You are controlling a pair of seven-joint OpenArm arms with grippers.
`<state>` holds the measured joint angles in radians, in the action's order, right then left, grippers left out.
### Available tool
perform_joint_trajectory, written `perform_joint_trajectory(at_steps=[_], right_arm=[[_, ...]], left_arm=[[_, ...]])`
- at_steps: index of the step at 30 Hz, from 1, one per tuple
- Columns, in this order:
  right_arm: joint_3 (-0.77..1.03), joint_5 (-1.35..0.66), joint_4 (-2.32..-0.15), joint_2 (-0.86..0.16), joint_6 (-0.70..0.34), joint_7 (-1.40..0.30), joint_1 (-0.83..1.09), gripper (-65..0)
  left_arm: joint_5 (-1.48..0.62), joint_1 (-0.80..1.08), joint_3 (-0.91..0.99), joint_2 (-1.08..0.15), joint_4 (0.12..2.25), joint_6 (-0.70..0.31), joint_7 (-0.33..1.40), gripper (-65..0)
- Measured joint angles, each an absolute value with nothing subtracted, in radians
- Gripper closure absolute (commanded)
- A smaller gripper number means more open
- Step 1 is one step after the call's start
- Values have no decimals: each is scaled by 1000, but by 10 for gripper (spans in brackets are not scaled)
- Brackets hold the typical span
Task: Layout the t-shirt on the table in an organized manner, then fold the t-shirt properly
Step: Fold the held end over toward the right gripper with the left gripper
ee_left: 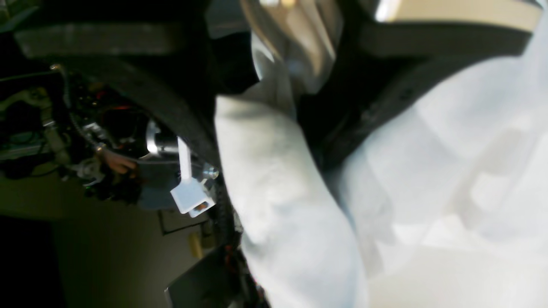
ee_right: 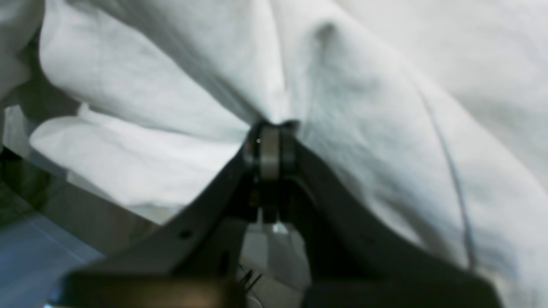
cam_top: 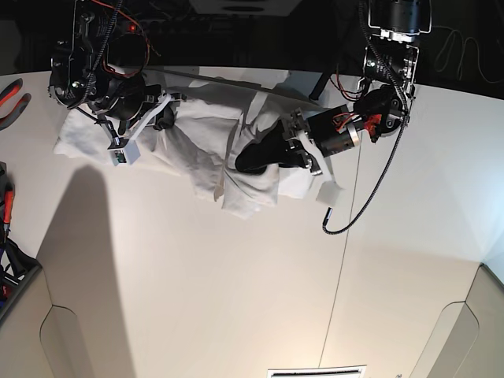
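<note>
The white t-shirt [cam_top: 205,134] lies crumpled in a wide strip along the far edge of the white table [cam_top: 236,299]. My left gripper [cam_top: 240,164] is sunk into the bunched right part of the t-shirt. In the left wrist view the cloth [ee_left: 428,171] runs between its dark fingers [ee_left: 385,107] and covers the tips, but the gripper [ee_left: 269,167] is partly open. My right gripper [cam_top: 165,120] sits on the shirt's left part. In the right wrist view its tips [ee_right: 272,132] are pinched together on a fold of the t-shirt [ee_right: 364,85].
Red-handled pliers [cam_top: 12,94] and other tools [cam_top: 5,209] lie at the left edge. A black cable [cam_top: 358,206] loops from the left arm over the table. A dark seam line [cam_top: 340,268] runs down the table. Beige cut-outs [cam_top: 71,346] mark the near corners.
</note>
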<state>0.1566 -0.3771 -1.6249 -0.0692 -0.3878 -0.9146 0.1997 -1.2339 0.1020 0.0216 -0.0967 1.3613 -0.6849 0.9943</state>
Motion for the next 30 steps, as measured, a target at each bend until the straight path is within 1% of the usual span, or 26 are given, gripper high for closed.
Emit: perform_joint_trajectory(at_steps=[6,8,12,16,24,28,30], right_arm=[[157,-377,-1625,-69,-388,-917,200,0],[157,-377,-1625,-69,-388,-917,200,0],[157,-377,-1625,-69,-388,-917,199,0],[157,-377,-1625,-69,-388,-917,200,0],[157,-377,-1625,-69,-388,-917,200,0],[157,-377,-1625,-69,-388,-917,200,0],[157,-377,-1625,-69,-388,-917,200,0]], left_arm=[[-1233,102,22,-96,1402,-685,1021,-209],[-1200,102,22,-97,1438,-685,1024,-213],[-1088,102,21,-97,1520,-685,1031,-261],[-1048,102,21,-96,1572,-685,1031,-269],[-1046,102,3,-97,1576,-685,1031,-270],[-998,102,-62,-97,1576,-685,1031,-305],[-964,102,-101,-97,1576,-685,1031,-305]])
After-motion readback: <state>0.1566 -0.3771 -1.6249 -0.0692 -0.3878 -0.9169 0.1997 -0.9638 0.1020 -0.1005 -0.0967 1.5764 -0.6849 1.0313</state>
